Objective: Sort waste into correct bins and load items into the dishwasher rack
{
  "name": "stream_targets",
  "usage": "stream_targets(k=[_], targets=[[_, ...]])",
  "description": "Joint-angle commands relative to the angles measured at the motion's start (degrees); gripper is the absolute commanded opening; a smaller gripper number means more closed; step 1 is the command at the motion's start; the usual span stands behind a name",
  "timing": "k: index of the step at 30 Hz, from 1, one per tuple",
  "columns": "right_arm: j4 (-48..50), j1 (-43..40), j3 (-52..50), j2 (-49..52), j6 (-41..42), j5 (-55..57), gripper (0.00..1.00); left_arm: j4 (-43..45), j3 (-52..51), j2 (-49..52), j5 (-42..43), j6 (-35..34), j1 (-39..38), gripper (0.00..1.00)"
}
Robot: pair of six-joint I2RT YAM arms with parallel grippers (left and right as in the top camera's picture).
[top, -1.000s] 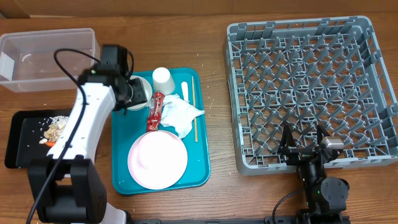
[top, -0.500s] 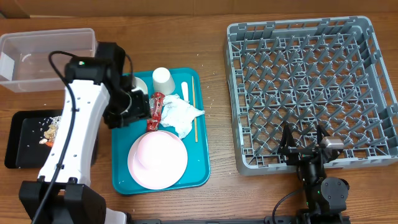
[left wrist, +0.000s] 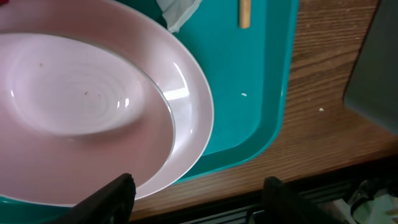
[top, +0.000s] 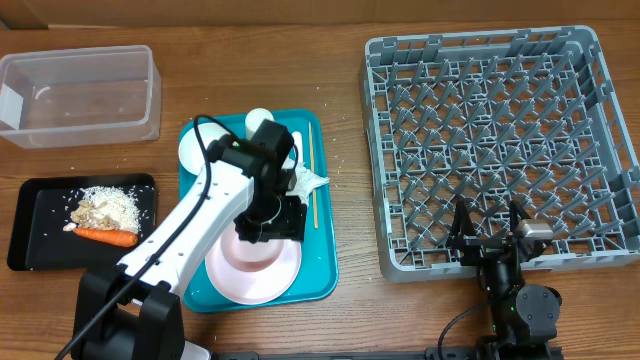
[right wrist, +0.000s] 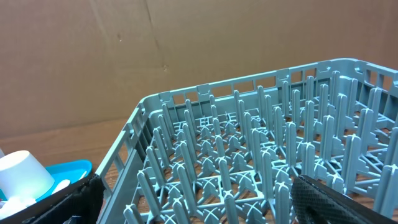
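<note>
**Bench [top: 300, 60] layout, from above.** We see the black tray [top: 28, 228] holding rice [top: 118, 205], food scraps [top: 92, 212] and a carrot [top: 105, 237]. The clear tub [top: 80, 127] stands behind it. The teal tray [top: 320, 260] carries the pink plate [top: 255, 275], a bowl [top: 195, 150], the cup [top: 258, 120], the napkin [top: 308, 180] and the stick [top: 312, 195]. The left tool [left wrist: 196, 199] hovers over the plate, fingers parted, gripping nothing. The right tool [right wrist: 199, 205], spread wide and unladen, sits at the near edge of the rack [top: 500, 130].

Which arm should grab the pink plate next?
The left. The left tool hangs open right over the plate on the teal tray. The right tool sits far away at the near edge of the grey rack, also open.
</note>
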Motion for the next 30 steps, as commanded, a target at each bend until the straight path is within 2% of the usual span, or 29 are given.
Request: stream_targets(k=[1,6,9,11,18,30], targets=[[0.2,0.0,-0.6,-0.7,-0.2,0.5,1.0,1.6,-2.6,-0.1,-1.4,-1.7,-0.2,0.65],[0.2,0.0,-0.6,-0.7,-0.2,0.5,1.0,5.2,-4.7,-0.1,-7.1,-1.6,-0.2,0.6],[0.2,0.0,-0.6,-0.7,-0.2,0.5,1.0,7.5,-5.5,-0.1,-8.5,-1.0,-0.3,0.5],[0.2,0.0,-0.6,-0.7,-0.2,0.5,1.0,8.2,-6.1,-0.1,-8.5,-0.9,-0.7,0.47],[0.2,0.0,-0.6,-0.7,-0.2,0.5,1.0,10.8,-8.6,-0.1,-9.8,-1.3,-5.5,0.49],[0.2,0.0,-0.6,-0.7,-0.2,0.5,1.0,11.3,-9.1,0.3,-19.6,-6.5,-9.5,0.52]])
